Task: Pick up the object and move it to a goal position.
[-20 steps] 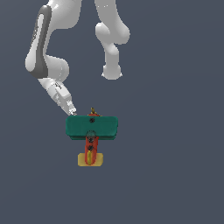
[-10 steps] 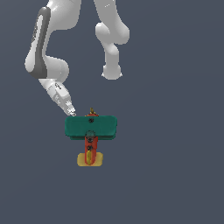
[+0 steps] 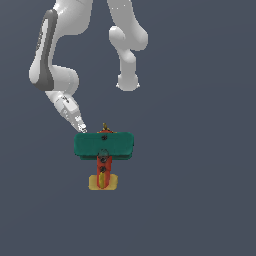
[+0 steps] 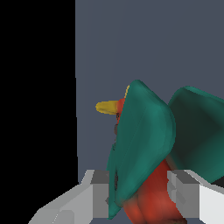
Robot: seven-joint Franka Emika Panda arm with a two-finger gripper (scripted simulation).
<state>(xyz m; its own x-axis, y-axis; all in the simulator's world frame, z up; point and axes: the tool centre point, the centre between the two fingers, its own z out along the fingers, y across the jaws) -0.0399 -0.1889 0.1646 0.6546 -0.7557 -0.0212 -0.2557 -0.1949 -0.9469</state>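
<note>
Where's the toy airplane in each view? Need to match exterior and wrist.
Exterior view: the toy airplane sits low of centre, teal wing across, yellow tail at the bottom, with the gripper at the wing's corner on the exterior view's left.
Wrist view: it fills the centre and lower half, edge-on, between the two grey fingers.
Shared landmark: the teal wing.

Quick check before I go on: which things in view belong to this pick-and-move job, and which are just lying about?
Belongs to the job:
- small toy airplane with teal-green wing, red fuselage and yellow tail
- robot's hand, its fingers on either side of the airplane

Just lying about:
- nothing else shows; only the plain grey floor under the airplane. No goal marker is visible.
</note>
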